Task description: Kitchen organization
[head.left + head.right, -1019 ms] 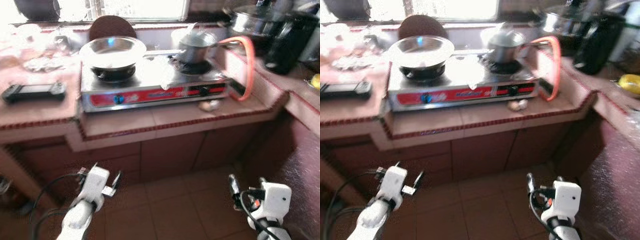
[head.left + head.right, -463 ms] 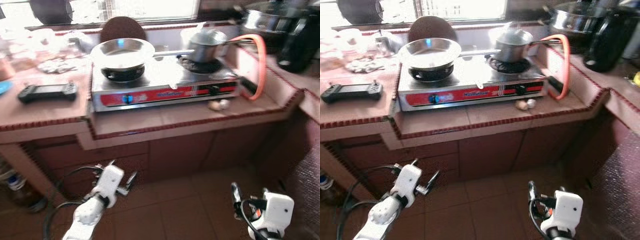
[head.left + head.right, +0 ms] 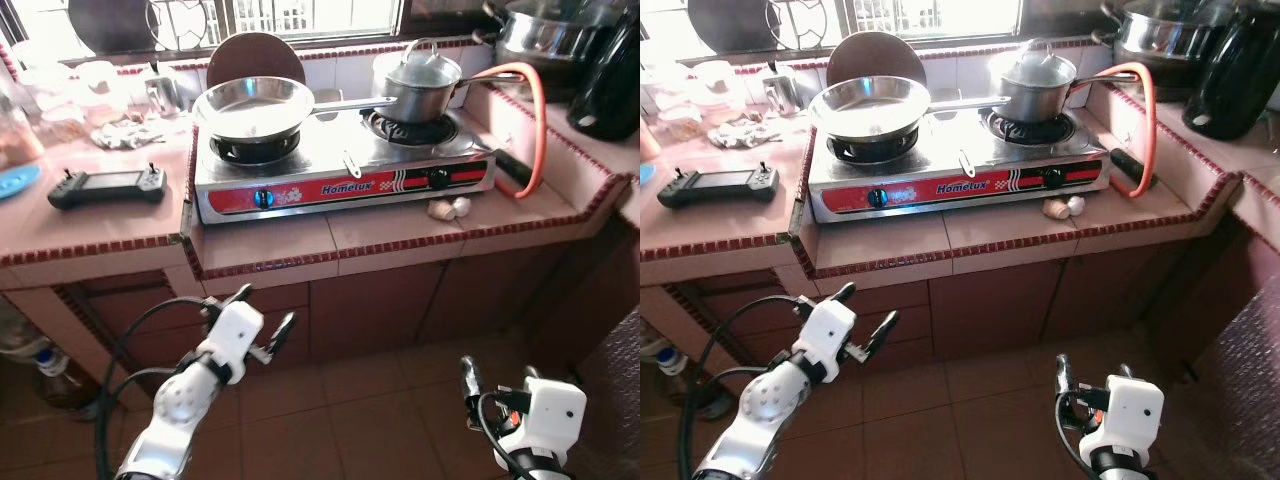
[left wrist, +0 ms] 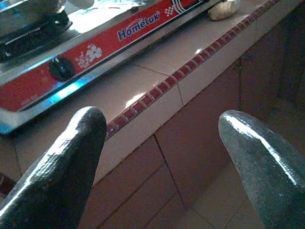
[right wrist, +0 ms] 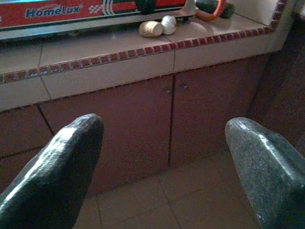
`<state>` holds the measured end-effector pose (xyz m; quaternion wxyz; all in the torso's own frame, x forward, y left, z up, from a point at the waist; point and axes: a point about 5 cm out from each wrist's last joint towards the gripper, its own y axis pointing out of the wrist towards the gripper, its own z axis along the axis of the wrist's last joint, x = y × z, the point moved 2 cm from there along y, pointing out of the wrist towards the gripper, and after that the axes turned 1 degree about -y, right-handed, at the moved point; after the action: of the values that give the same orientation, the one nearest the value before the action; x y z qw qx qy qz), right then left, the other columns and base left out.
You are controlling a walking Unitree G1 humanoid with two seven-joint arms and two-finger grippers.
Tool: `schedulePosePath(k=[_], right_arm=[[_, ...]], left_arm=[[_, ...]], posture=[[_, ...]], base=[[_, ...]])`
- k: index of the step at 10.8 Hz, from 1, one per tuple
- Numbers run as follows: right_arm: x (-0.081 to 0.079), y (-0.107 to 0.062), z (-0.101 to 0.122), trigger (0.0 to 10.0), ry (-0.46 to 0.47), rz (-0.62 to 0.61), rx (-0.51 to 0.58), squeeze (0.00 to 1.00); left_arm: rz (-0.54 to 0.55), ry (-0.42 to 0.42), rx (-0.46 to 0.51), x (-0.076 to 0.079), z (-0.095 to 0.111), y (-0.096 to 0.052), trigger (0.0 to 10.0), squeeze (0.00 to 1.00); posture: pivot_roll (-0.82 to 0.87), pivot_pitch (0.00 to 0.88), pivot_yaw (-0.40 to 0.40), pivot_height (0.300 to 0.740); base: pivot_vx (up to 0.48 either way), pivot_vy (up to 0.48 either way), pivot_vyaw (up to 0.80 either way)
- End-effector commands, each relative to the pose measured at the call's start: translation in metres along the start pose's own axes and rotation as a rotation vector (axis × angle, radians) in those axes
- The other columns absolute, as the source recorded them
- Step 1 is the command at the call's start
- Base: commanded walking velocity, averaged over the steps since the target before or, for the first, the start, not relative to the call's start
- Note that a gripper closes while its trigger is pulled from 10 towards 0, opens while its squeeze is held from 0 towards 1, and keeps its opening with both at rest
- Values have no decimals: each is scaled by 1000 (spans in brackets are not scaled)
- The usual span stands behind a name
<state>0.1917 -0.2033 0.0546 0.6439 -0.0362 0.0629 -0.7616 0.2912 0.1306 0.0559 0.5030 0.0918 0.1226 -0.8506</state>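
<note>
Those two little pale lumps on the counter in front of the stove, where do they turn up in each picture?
Left eye view: the lumps lie right of centre, below the stove's right knob.
Right eye view: same spot.
Left wrist view: near the top edge.
Right wrist view: near the top, middle.
Shared landmark: the stove's red front panel.

I see daylight flooding through the window, blown out white; tabletop sharp, floor dim below

Tiled pink counter carries red-fronted two-burner stove, black controller left of it, two garlic bulbs at right
</note>
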Motion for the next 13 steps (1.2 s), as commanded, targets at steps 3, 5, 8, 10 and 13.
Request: schedulePosePath(k=[3,5,8,10,13], right_arm=[[0,-1,-2,10000,-17,-36,14,0],[2,-11,-1,10000,-6,-39,5,0],[13,-11,5,10000,-34,-95,28,0],[4,-5,8,10000,-60,-19,33,0],[1,6,6,10000,-30,26,19,0]], left_arm=[[27,-4,-19,-4,5,6,10000,0],[35,-1,-8,-3,11,8,10000,0],[67,6,-53,-8,-3,-1,10000,0],[134,-5,-47,-10,0,-1,10000,0],[239,-57,-91,-21,-15,-17,10000,0]], posture=[[-93,0,82,740],[-88,0,61,740],[-106,0,57,740],[-45,0,30,740],[-2,0,-7,740]], base=[[0,0,0],[0,0,0],[0,0,0],[0,0,0],[0,0,0]])
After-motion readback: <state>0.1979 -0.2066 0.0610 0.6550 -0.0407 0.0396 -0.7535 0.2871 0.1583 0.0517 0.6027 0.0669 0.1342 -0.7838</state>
